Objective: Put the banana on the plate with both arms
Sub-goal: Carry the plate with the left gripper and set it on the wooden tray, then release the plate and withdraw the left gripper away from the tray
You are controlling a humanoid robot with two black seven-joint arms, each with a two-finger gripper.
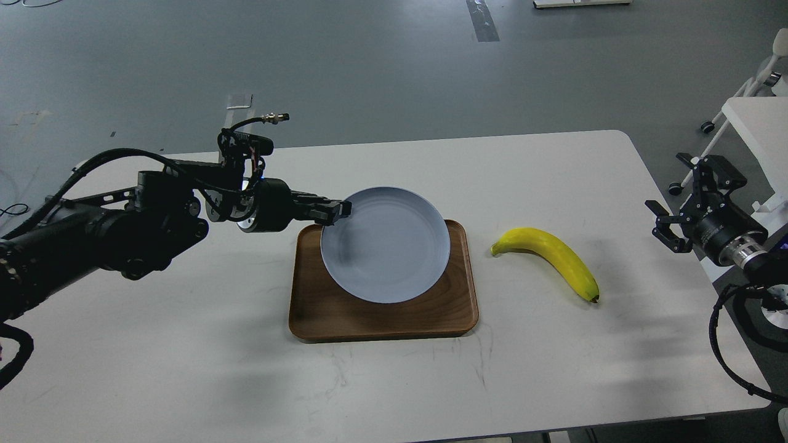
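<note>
The left arm [111, 231] reaches in from the left edge and stretches nearly level across the table [184, 369], its wrist turned so the fingers point to the right. The left gripper [337, 210] sits at the upper left rim of the plate [385, 246], its fingers drawn close together at that rim; it looks clamped on the edge, though the dark fingers make the exact contact hard to read. The plate, pale grey-blue and round, extends to the right of and below this gripper. It lies over the brown wooden tray [381, 314], overhanging the tray's far edge, and whether it rests flat or tilted I cannot tell.

The right arm [739, 243] comes in from the right edge, raised beside the table's right side with its wrist angled up and to the left. The right gripper [677, 197] is spread wide, one finger high and the other low, with nothing between them.

The banana [551, 261] lies flat on the table, well to the left of and slightly below the right gripper, apart from it. Its greenish stem end points toward the tray and its dark tip points toward the near right. It is off the plate, just beside the tray's right edge, and far to the right of the left gripper.
</note>
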